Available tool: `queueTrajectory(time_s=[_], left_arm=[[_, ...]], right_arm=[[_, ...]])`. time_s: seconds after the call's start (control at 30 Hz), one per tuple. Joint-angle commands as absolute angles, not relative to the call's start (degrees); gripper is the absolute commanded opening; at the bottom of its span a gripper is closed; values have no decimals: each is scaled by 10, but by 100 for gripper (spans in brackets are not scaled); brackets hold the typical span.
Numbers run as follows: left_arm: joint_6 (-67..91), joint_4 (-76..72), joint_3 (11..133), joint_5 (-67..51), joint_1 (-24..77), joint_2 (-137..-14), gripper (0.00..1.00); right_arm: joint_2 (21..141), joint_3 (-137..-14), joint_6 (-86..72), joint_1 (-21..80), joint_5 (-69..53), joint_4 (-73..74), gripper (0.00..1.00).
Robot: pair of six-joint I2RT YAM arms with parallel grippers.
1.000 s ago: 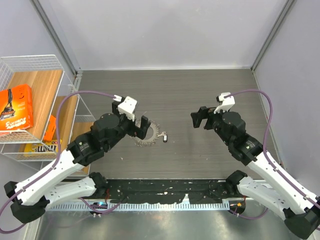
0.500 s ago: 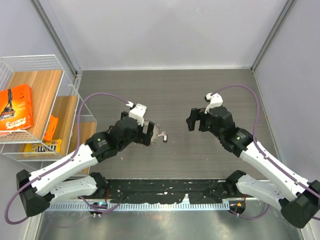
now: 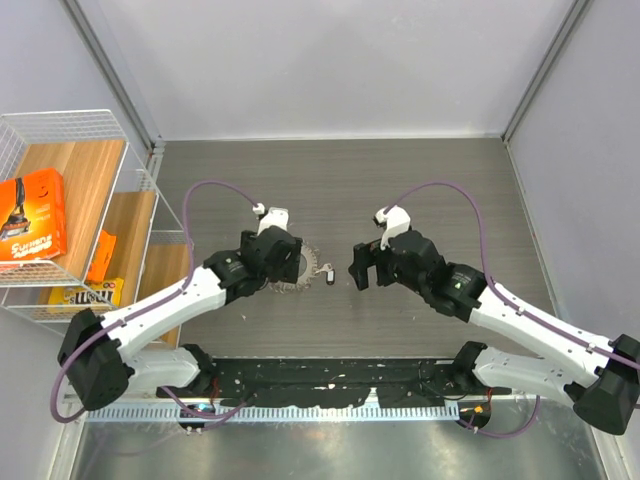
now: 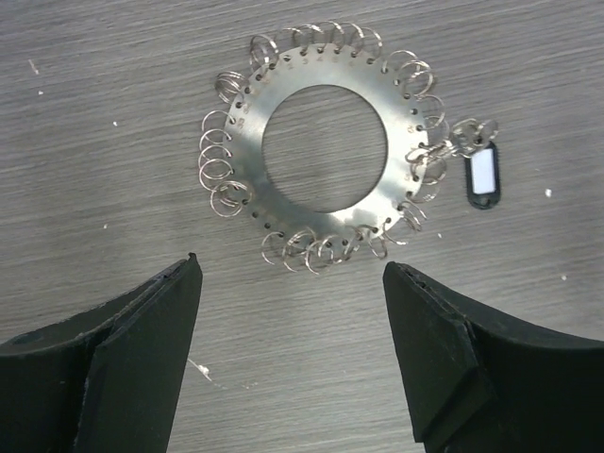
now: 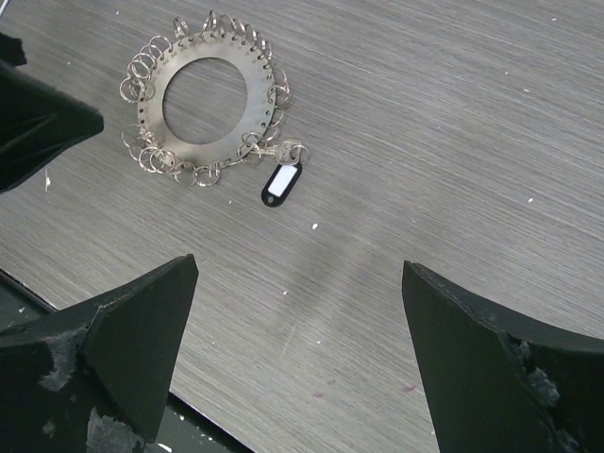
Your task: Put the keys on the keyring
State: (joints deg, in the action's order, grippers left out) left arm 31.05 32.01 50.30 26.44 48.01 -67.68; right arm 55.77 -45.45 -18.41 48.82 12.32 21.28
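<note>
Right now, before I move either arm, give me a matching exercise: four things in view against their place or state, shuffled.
Things:
1. left pincer
2. right pincer
3. black tag
4. orange box

Places or states:
A. in the wire basket left of the table
B. open, over bare table to the right of the tag in the top view
C. lying on the table against the keyring's rim
D. open, well above the keyring

Pairs: 1-D, 2-B, 3-C, 4-A
</note>
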Motion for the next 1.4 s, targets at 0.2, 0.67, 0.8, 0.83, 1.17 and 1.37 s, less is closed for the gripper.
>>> queueTrajectory(time_s=[0.2,0.67,0.8,0.83,1.17,1.37], left_arm=[[279,255,497,186,461,-734,65],[362,264,566,113,478,-846,57],[367,263,584,109,482,-874,54],[368,262,586,109,482,-880,54],[365,263,612,117,482,-925,46],[362,265,628,116,481,-951,46]], right_arm=[[548,-443,-196,506,118,195,97],[536,-425,-200,508,112,182,97],[526,-417,-202,508,112,178,97],[524,-415,-203,508,109,179,97],[512,-403,-209,508,96,176,97],[503,-397,-209,509,94,171,97]])
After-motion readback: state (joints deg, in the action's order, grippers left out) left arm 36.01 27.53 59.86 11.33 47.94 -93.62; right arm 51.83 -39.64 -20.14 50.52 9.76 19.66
